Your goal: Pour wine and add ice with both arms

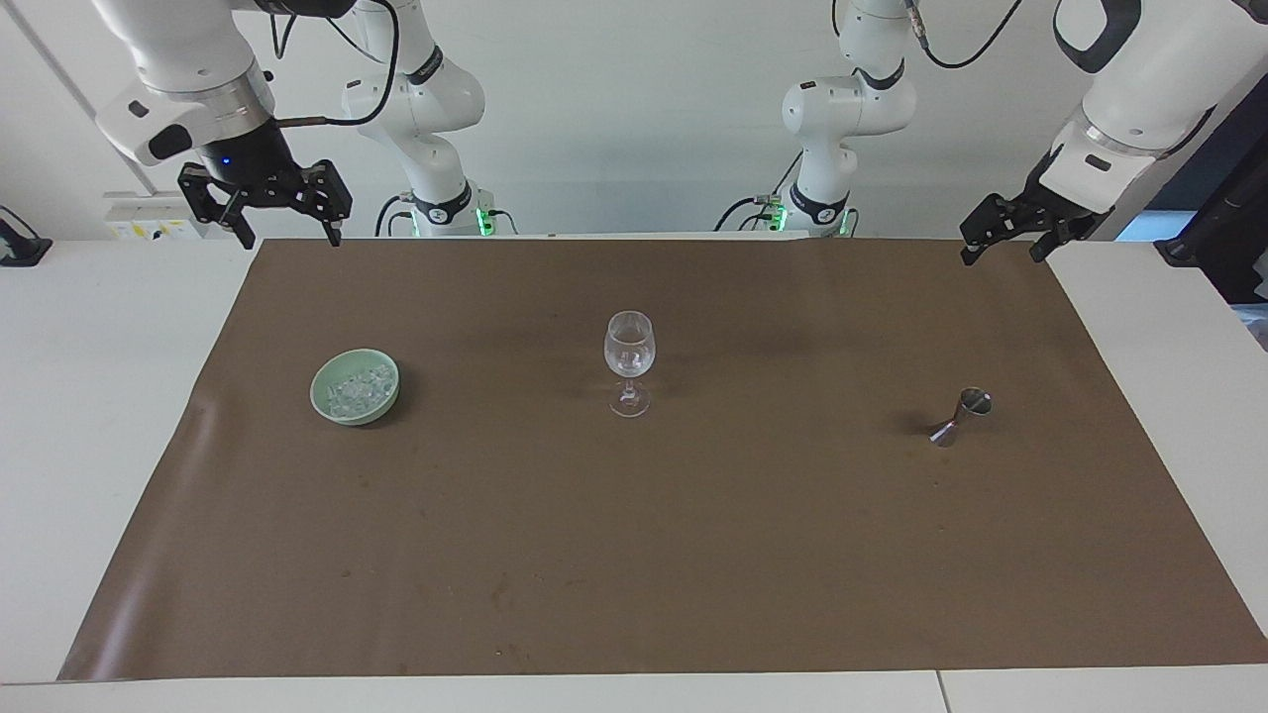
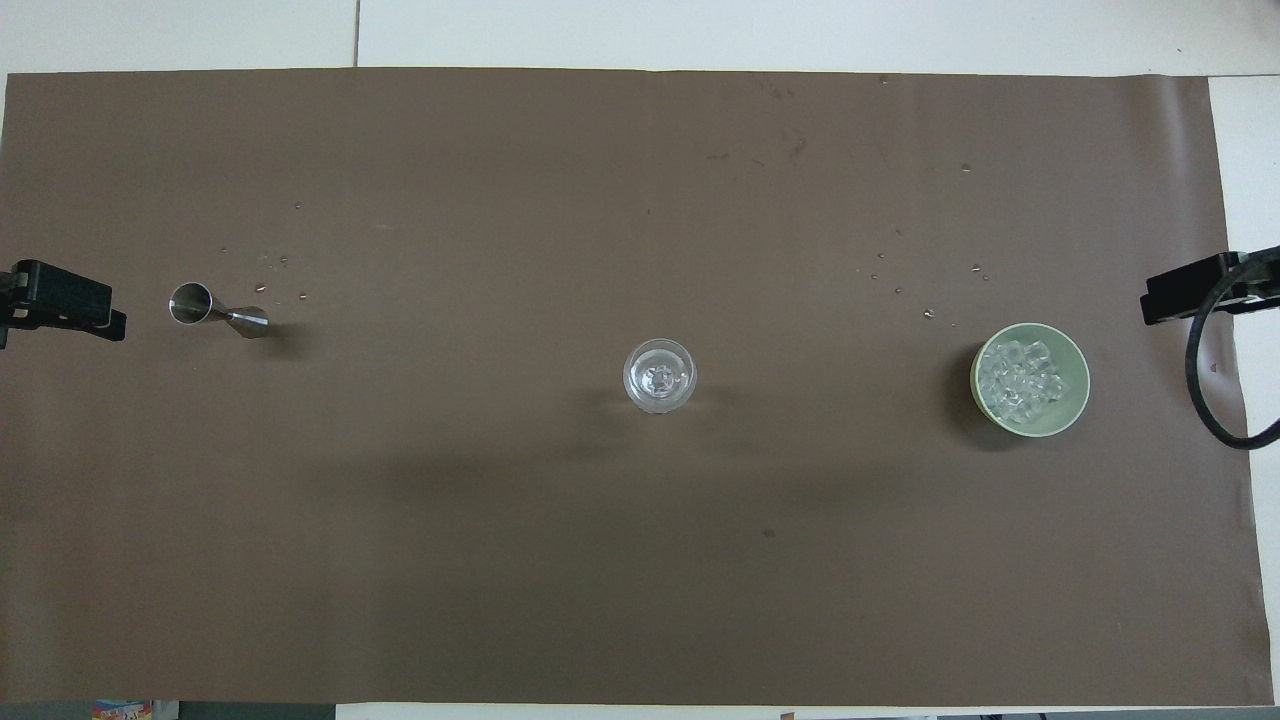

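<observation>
From my station I note three vessels on the brown mat [image 1: 634, 555]. The green bowl [image 1: 327, 406] stands toward the right arm's end of the table and holds the ice [image 1: 359, 387], a heap of small clear chunks filling its base. The wine glass [image 1: 629, 361] stands upright at mid-table, well apart from the bowl; in the overhead view a few clear pieces lie at the bottom of its bowl, and I cannot tell whether there is liquid. A small metal jigger [image 1: 961, 416] stands toward the left arm's end; its contents I cannot make out.

The right gripper [image 1: 287, 236] hangs in the air over the right arm's end of the mat, fingers spread fully apart, nothing between them, touching nothing. The left gripper [image 1: 1001, 253] hangs over the other end, its fingers likewise wide apart and empty; that arm waits. Both grippers are well apart from every vessel.
</observation>
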Robot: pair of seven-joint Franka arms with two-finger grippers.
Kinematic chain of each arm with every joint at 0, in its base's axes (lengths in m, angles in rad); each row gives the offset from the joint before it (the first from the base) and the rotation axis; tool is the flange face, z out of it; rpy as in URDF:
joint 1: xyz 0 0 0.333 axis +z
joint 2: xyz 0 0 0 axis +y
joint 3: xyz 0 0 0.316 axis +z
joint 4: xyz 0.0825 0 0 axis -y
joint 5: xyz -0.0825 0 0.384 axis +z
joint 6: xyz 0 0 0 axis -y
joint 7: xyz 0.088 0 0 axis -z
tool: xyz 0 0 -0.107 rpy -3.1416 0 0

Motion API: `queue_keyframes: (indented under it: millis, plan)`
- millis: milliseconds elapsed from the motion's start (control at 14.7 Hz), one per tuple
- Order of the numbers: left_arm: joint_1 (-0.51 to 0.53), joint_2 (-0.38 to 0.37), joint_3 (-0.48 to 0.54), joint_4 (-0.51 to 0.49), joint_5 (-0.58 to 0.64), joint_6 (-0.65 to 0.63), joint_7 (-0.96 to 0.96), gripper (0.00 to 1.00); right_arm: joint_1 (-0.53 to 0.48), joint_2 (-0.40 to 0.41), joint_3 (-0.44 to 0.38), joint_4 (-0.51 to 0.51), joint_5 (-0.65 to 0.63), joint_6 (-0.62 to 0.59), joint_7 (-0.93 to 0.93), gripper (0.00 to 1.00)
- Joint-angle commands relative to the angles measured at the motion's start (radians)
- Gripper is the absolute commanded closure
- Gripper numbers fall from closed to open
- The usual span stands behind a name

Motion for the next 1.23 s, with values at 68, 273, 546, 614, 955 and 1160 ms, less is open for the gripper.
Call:
queue_keyframes:
  millis: [68,273,546,614,955,1160]
  plan:
    - [0.008,-0.025,-0.006,-0.032,0.017,0.023,0.007,0.0,-0.055,-0.037,0.016,-0.09,0.006,0.052,-0.016,0.0]
    - [0.008,-0.026,-0.006,-0.032,0.017,0.023,0.007,0.0,-0.054,-0.013,0.016,-0.08,0.009,0.05,-0.016,0.0]
    - [0.008,-0.025,-0.006,-0.032,0.017,0.023,0.007,0.0,-0.048,-0.008,0.016,-0.074,0.002,0.053,-0.014,0.0]
    - [0.008,-0.026,-0.006,-0.032,0.017,0.023,0.007,0.0,-0.049,-0.008,0.016,-0.074,-0.004,0.055,-0.016,0.0]
    - [0.008,-0.025,-0.006,-0.032,0.017,0.023,0.008,0.0,-0.085,-0.008,0.011,-0.078,0.002,0.095,-0.013,0.0]
    - [0.008,-0.025,-0.006,-0.032,0.017,0.023,0.007,0.0,-0.088,-0.006,0.01,-0.066,0.006,0.067,-0.01,0.0]
